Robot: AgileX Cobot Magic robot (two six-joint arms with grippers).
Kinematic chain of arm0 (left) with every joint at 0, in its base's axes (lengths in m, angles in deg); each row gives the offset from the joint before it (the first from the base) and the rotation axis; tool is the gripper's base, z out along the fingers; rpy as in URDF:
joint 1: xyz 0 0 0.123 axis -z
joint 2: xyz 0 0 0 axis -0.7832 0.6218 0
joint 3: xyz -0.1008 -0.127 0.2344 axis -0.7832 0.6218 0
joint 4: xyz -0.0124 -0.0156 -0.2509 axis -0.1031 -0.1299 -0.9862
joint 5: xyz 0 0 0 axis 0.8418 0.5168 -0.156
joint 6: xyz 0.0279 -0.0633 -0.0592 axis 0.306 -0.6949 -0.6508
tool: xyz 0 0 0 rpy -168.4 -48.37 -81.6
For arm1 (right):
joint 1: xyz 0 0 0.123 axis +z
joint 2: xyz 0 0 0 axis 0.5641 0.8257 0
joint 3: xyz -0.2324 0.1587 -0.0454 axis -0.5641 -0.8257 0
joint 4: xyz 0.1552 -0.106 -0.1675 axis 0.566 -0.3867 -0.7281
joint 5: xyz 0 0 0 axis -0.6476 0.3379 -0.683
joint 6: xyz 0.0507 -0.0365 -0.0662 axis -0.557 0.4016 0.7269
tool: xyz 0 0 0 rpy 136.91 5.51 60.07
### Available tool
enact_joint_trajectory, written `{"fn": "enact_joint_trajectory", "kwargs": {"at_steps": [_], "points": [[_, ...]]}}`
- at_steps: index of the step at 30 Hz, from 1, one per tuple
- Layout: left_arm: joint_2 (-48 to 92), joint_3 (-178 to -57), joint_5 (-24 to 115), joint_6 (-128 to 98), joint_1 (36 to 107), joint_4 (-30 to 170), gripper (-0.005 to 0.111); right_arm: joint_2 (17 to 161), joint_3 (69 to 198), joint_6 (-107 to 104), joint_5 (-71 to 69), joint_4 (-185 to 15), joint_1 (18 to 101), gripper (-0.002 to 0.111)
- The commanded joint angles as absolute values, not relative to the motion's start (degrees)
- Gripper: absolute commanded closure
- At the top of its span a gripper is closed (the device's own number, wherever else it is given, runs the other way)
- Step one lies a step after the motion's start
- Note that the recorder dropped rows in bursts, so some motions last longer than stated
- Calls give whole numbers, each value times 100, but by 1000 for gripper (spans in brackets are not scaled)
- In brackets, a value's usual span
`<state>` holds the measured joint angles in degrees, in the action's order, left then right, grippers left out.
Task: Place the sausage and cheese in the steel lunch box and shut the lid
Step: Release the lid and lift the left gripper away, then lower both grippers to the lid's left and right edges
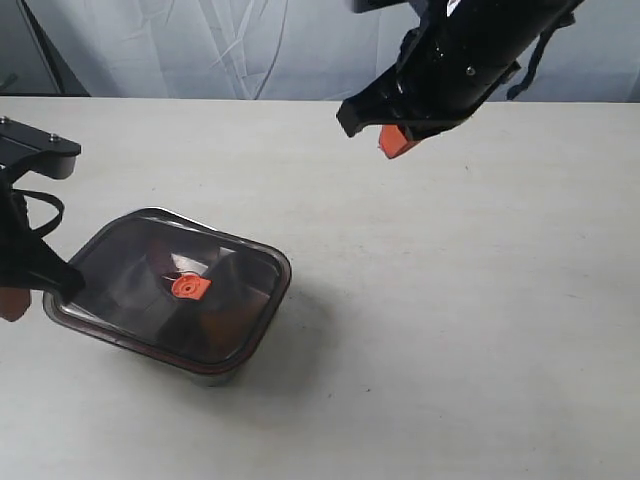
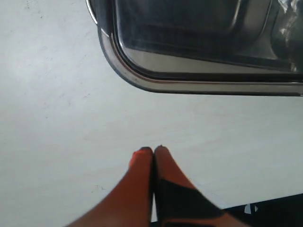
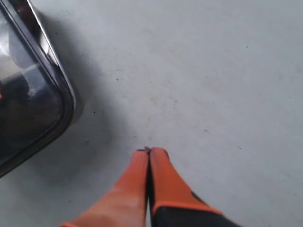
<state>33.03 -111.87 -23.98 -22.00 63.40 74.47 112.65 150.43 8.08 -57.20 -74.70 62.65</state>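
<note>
The steel lunch box (image 1: 232, 366) stands left of the middle of the table. The dark translucent lid (image 1: 125, 270) lies on top of it, and its orange valve (image 1: 188, 287) sits in the centre. I cannot make out the sausage or the cheese through the dark lid. My left gripper (image 1: 12, 303) is well above the table beside the box's left corner, shut and empty, apart from the lid's rim (image 2: 156, 85). Its tips (image 2: 154, 150) meet over bare table. My right gripper (image 1: 398, 142) hangs high at the back right, shut (image 3: 150, 151) with nothing held, away from the box (image 3: 33, 99).
The pale table (image 1: 460, 320) stretches to the right and front of the box. A grey cloth backdrop (image 1: 250, 45) hangs behind the table's far edge. The right arm's black body (image 1: 470, 60) hangs over the back of the table.
</note>
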Motion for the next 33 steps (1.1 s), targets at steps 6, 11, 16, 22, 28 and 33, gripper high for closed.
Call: {"fn": "enact_joint_trajectory", "kwargs": {"at_steps": [6, 11, 16, 22, 28, 33], "points": [[3825, -10938, -2443, -2200, 6309, 7403, 107, 11706, 15061, 1165, -6104, -6953, 6238, 108], [4070, -10854, -2278, -2200, 6309, 7385, 107, 12041, 15061, 1636, -6410, -6361, 6250, 108], [4189, -10854, -2173, -2200, 6309, 7385, 107, 12327, 15061, 1760, -6595, -6198, 6265, 108], [4330, -10854, -2080, -2200, 6309, 7385, 107, 12596, 15061, 1797, -6595, -6163, 6631, 108], [4519, -10854, -2054, -2200, 6309, 7396, 107, 12843, 15061, 1880, -6595, -6147, 7057, 108], [4583, -10854, -1925, -2200, 6309, 7396, 107, 12977, 15061, 1880, -6585, -6129, 7283, 108]]}}
